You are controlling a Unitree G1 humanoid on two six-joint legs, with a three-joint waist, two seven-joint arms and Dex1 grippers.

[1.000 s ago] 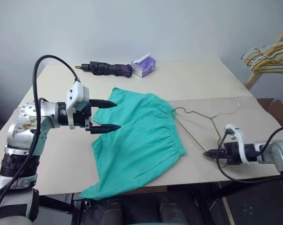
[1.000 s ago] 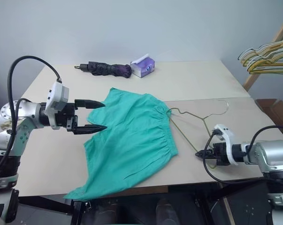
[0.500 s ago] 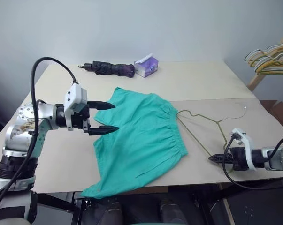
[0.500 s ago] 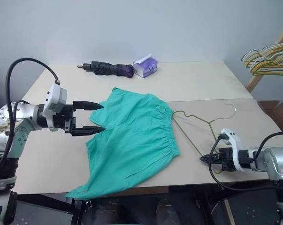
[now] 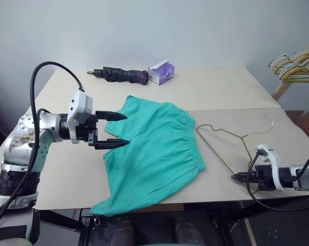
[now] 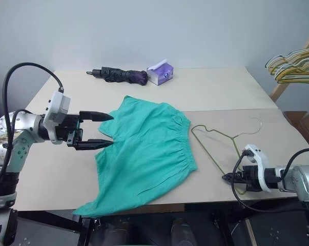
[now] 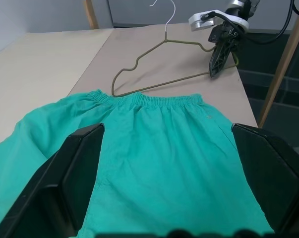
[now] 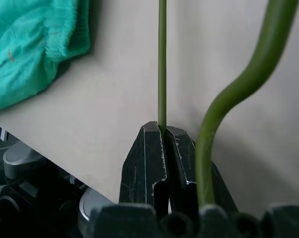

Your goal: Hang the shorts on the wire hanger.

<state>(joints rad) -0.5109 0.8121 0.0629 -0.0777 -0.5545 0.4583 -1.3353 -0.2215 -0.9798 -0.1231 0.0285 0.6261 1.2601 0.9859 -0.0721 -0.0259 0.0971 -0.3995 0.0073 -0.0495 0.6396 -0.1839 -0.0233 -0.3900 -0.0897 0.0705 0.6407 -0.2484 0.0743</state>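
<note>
My right jaws (image 6: 227, 178), shut on the hanger (image 6: 223, 136), have pulled it away from the shorts (image 6: 144, 148), while my left jaws (image 6: 104, 130) stay wide, so hanging hasn't started.

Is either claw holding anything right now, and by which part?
The right claw is shut on the wire hanger, pinching its bottom wire near the table's front edge. The left claw is open over the shorts, holding nothing.

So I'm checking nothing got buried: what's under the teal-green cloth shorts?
The teal-green cloth shorts lie flat on the beige table, one leg hanging past its near edge. The thin olive wire hanger lies beside the waistband, not under it. Anything beneath the cloth is hidden.
</note>
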